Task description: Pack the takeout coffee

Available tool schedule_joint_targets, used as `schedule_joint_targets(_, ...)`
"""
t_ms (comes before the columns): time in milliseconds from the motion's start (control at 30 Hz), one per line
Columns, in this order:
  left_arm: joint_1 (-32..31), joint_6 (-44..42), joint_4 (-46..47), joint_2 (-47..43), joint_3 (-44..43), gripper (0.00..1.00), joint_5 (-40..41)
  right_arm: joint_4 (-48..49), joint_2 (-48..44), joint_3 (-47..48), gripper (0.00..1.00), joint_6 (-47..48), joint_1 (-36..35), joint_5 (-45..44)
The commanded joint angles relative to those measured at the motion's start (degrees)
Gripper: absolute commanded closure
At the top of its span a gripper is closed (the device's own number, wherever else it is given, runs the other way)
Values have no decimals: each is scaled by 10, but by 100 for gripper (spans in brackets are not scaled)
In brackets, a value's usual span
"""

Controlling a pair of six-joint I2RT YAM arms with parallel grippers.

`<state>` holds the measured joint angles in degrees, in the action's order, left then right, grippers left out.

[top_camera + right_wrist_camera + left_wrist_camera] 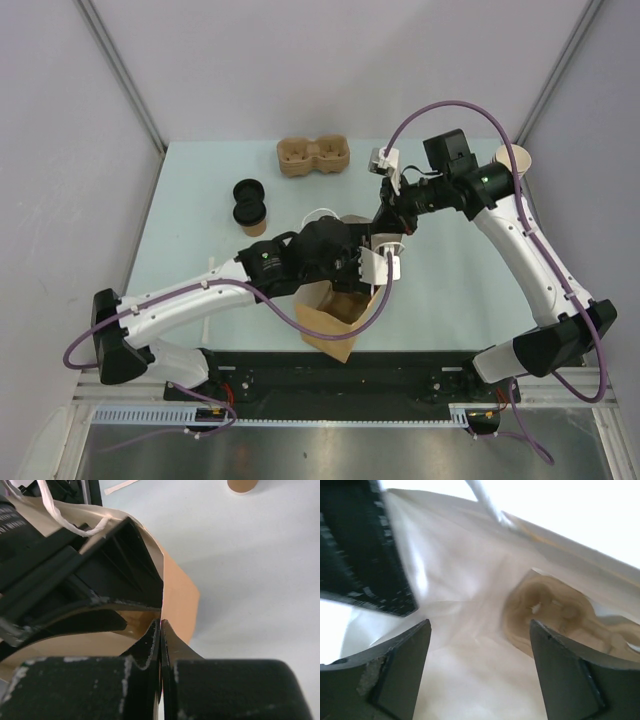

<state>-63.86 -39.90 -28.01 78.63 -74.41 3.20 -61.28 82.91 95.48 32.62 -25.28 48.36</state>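
Note:
The takeout coffee, a small tan cup (256, 226) under a black lid (248, 209), stands on the table left of the brown paper bag (330, 320); the cup's base (242, 485) shows at the top of the right wrist view. My left gripper (480, 630) is inside the bag, open, with only the white lining between its fingers. A brown moulded pulp shape (555, 611) shows past its right finger. My right gripper (161, 622) is shut on the bag's rim (177, 595), holding the mouth up (392, 232).
A brown pulp two-cup tray (313, 157) sits at the back of the table. A second black lid (246, 188) lies just behind the cup. A stack of tan cups (512, 157) stands at the right rear, behind my right arm. The bag's white string handle (60, 515) hangs over its rim.

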Motion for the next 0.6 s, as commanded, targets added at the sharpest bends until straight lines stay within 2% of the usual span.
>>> schedule_joint_targets(0, -9, 18, 27, -32, -28, 13, 22, 9, -16, 9, 100, 9, -6, 3)
schedule_joint_targets(167, -13, 15, 30, -35, -44, 8, 44, 17, -21, 5, 100, 10, -7, -14)
schedule_joint_targets(333, -13, -9, -8, -33, -63, 9, 18, 23, -25, 4, 100, 8, -9, -30)
schedule_joint_targets(567, -13, -3, -3, -42, -29, 10, 21, 25, -33, 1, 100, 7, -12, -25)
